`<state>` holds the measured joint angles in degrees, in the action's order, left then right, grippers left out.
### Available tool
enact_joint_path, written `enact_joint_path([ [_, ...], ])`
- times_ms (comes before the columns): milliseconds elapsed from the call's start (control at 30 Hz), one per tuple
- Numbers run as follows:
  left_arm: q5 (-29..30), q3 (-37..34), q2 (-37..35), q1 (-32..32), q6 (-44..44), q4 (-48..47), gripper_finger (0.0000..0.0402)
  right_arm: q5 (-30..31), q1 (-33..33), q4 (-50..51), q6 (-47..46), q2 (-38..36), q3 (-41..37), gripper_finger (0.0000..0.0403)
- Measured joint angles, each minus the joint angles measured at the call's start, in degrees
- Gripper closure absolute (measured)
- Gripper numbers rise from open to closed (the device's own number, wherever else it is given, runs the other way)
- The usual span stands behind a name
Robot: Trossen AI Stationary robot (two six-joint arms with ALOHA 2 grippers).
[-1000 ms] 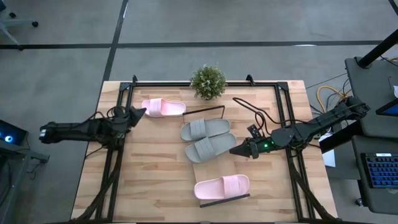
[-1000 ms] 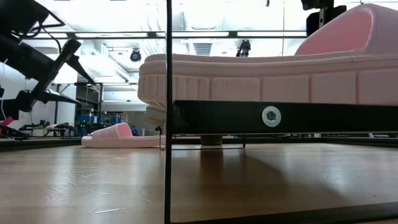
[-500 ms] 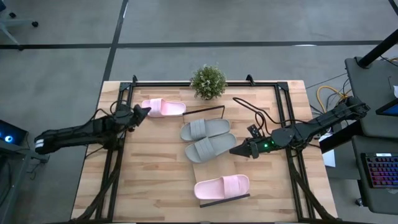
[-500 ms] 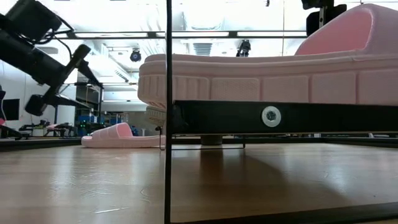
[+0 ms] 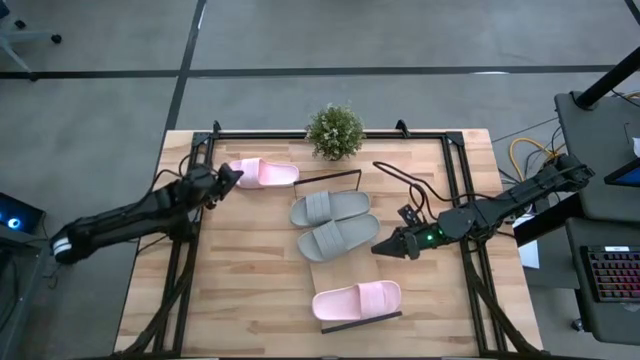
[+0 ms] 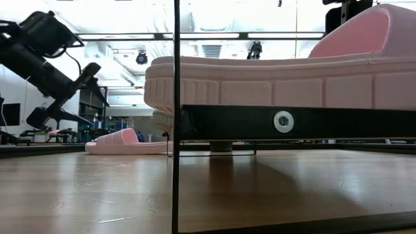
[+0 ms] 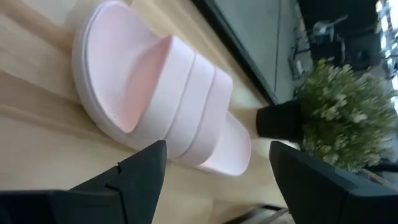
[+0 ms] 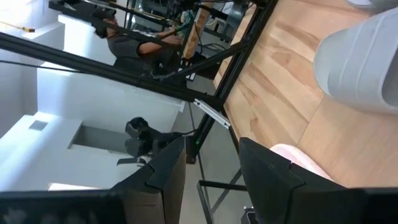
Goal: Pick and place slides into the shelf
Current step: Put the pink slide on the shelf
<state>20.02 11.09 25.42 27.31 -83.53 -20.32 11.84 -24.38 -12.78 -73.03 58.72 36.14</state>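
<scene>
One pale pink slide (image 5: 263,173) lies sole-down on the table near the far left corner, also in the low view (image 6: 123,142) and the left wrist view (image 7: 163,112). My left gripper (image 5: 233,175) (image 7: 217,180) is open, just left of its toe end and apart from it. Two grey slides (image 5: 330,207) (image 5: 338,238) and the other pink slide (image 5: 357,300) lie side by side on the shelf (image 5: 345,270), a narrow rack with black wire rims. My right gripper (image 5: 380,246) (image 8: 211,174) is open, right of the nearer grey slide (image 8: 367,62).
A small potted plant (image 5: 334,131) stands at the table's far edge beside the shelf's far rim. A black cable (image 5: 405,180) loops over the table right of the shelf. A black frame (image 5: 455,190) borders the tabletop. Bare wood lies left of the shelf.
My left gripper has moved a little toward the pink slide on the table and has come lower, while the rear of its arm has swung toward the table's near edge. The slides have stayed where they were.
</scene>
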Motion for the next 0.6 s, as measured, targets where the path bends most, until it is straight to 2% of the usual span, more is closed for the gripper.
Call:
enact_joint_path([
  [133, -4.23, 0.02, 3.30, 2.40, 1.49, 2.74, 0.0132, 0.16, 0.00, 0.00, 0.00, -0.02, 0.00, 0.0262],
  [267, -4.72, 0.32, 7.51, 4.28, 3.06, 8.30, 0.0132, 0.21, 0.00, 0.00, 0.01, -0.02, 0.00, 0.0262],
  [600, -7.20, 4.68, 18.28, 8.68, 10.31, 7.79, 0.0132, 0.20, 0.00, 0.04, -0.45, -0.02, 0.00, 0.0261],
])
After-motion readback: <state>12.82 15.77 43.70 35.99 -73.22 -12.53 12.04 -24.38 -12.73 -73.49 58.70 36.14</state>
